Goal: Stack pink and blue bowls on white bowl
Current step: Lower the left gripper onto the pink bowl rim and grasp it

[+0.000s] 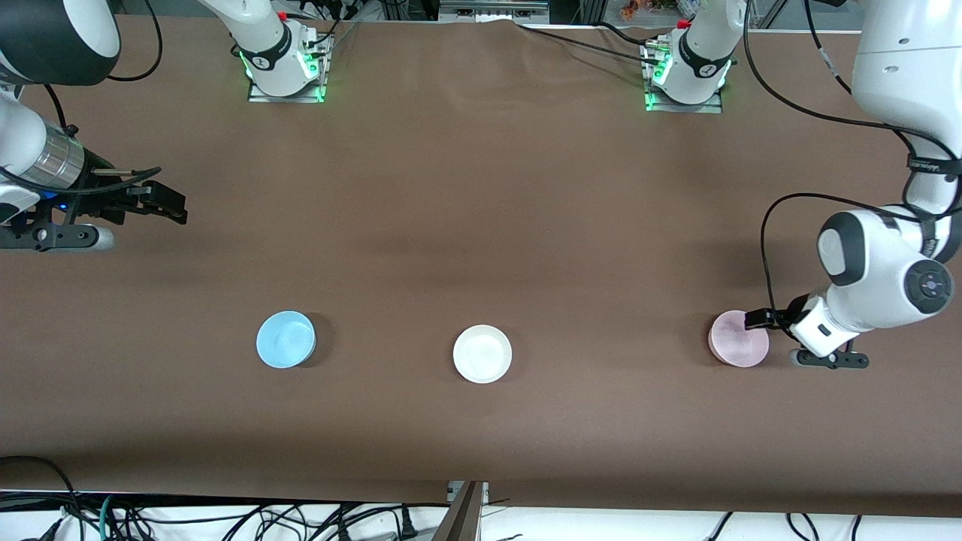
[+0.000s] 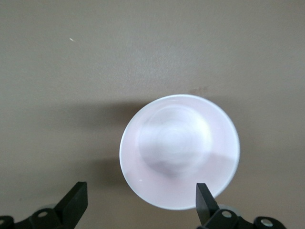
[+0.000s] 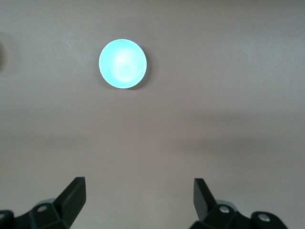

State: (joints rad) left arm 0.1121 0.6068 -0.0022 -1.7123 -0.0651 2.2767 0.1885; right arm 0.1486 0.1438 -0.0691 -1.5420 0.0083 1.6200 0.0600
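Note:
Three bowls stand in a row on the brown table. The light blue bowl (image 1: 285, 340) is toward the right arm's end, the white bowl (image 1: 482, 353) is in the middle, and the pale pink bowl (image 1: 739, 339) is toward the left arm's end. My left gripper (image 1: 760, 320) is open and low at the pink bowl's rim. In the left wrist view the gripper (image 2: 140, 202) has one finger (image 2: 206, 199) over the edge of the pink bowl (image 2: 179, 151). My right gripper (image 1: 174, 207) is open and empty, up over the table's right-arm end. In the right wrist view the gripper (image 3: 139, 198) is well short of the blue bowl (image 3: 122, 64).
The two arm bases (image 1: 284, 64) (image 1: 688, 75) stand along the table edge farthest from the front camera. Cables (image 1: 225, 518) hang below the table's near edge. A black cable (image 1: 766, 248) loops above the table by the left wrist.

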